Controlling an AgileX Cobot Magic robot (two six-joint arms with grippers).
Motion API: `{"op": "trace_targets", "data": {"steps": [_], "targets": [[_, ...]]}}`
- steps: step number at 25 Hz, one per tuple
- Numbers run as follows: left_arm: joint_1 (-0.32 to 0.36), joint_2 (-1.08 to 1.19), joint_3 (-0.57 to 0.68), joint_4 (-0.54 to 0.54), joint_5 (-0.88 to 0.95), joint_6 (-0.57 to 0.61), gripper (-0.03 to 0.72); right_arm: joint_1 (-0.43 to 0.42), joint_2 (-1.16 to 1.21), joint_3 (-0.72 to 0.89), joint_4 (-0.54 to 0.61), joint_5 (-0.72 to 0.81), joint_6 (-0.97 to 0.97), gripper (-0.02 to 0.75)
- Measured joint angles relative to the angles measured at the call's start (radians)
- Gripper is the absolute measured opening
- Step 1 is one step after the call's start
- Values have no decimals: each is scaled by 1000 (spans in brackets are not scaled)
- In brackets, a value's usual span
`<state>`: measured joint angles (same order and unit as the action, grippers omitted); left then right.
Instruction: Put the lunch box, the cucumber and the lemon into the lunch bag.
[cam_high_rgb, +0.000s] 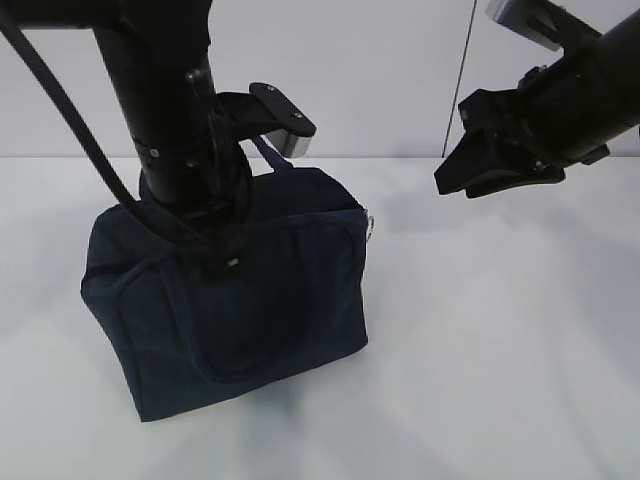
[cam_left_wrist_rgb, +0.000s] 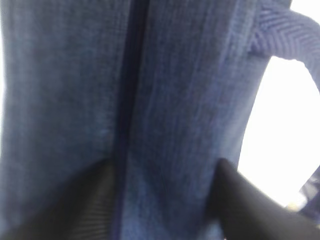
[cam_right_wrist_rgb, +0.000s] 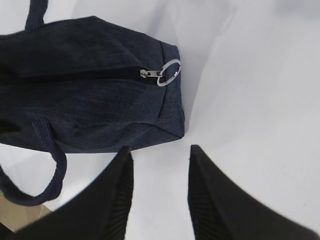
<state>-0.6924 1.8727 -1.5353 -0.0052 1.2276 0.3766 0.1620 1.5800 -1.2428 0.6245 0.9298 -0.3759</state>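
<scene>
We're only seeing lunch bag (cam_high_rgb: 280, 290) right now: dark navy fabric, boxy, sitting upright on white table. Top zipper (cam_right_wrist_rgb: 100, 75) is looking fully shut, slider with metal ring pull (cam_right_wrist_rgb: 168, 73) parked at right end. One looped handle (cam_high_rgb: 250, 330) is hanging down front side. We're not spotting lunch box, cucumber or lemon anywhere.

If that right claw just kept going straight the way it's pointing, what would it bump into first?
Most likely the bare white table. The right claw has nothing between its open fingers but tabletop. The navy bag and its zipper ring lie off to the left of that line, though depth is hard to judge.
</scene>
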Motion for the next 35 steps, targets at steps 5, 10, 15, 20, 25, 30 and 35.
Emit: {"op": "trace_targets", "data": {"steps": [5,10,15,20,25,30,35], "targets": [[-36,6,-4,61,0,73,41,0,16,0,0,7,0,265],[-46,6,-4,93,0,105,6,0,56,0,26,36,0,265],[-46,-28,-4,76,0,148,3,0,73,0,37,53,-11,265],[-46,-77,50,43,0,186,1,0,82,0,37,61,-101,265],[-47,-100,104,25,-1,230,1,0,82,0,37,111,-303,265],[-74,-106,127,25,-4,291,1,0,82,0,57,198,-532,265],[-81,-110,128,63,-6,311,1,0,82,0,67,209,-707,265]]}}
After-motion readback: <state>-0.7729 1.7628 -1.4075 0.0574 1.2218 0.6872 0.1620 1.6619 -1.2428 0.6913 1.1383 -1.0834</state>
